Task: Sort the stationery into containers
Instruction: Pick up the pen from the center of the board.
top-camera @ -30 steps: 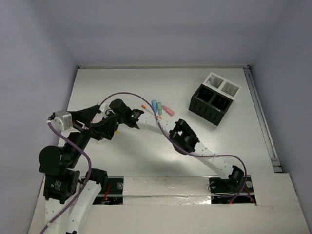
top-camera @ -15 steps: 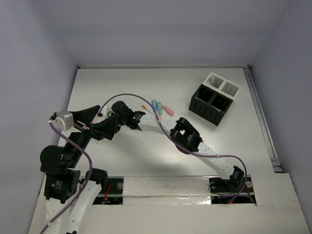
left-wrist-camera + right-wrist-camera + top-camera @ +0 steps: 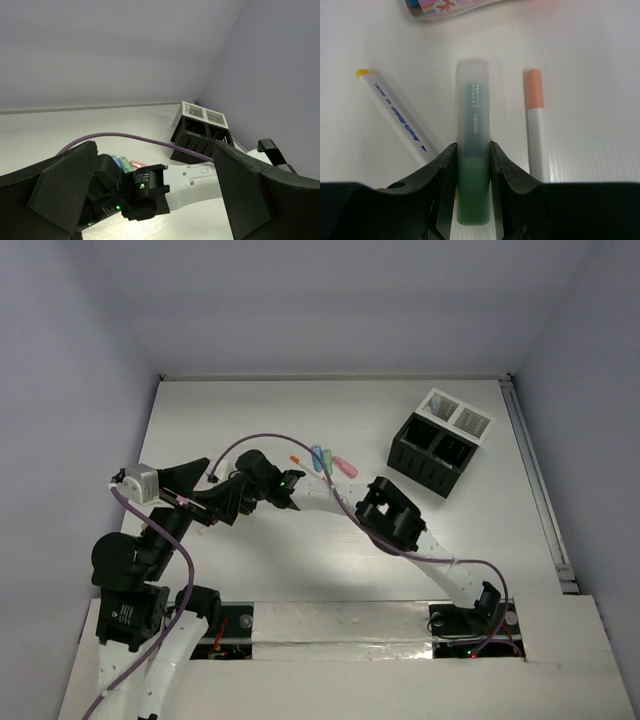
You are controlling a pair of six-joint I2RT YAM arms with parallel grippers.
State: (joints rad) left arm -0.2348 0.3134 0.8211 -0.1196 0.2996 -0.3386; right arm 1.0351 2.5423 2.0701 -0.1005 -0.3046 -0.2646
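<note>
In the right wrist view my right gripper (image 3: 472, 150) is shut on a green highlighter (image 3: 472, 110) with a clear cap, its fingers pressing both sides. A white pen with a yellow cap (image 3: 395, 117) lies left of it and a white pen with an orange cap (image 3: 536, 130) right of it. From above, the right arm's wrist (image 3: 262, 475) sits left of centre, its fingertips hidden under my left gripper (image 3: 210, 490). My left gripper (image 3: 155, 147) is open and empty. Blue, green and pink highlighters (image 3: 328, 460) lie mid-table. The black box (image 3: 432, 455) and white tray (image 3: 456, 416) stand at the back right.
A colourful packet (image 3: 455, 6) lies just beyond the green highlighter. A purple cable (image 3: 270, 436) arcs over the right arm. A small orange piece (image 3: 296, 459) lies next to the highlighters. The box (image 3: 200, 135) shows far off in the left wrist view.
The right arm's wrist and elbow have shifted a little to the right. The left gripper has followed slightly to the right, staying over the same spot.
</note>
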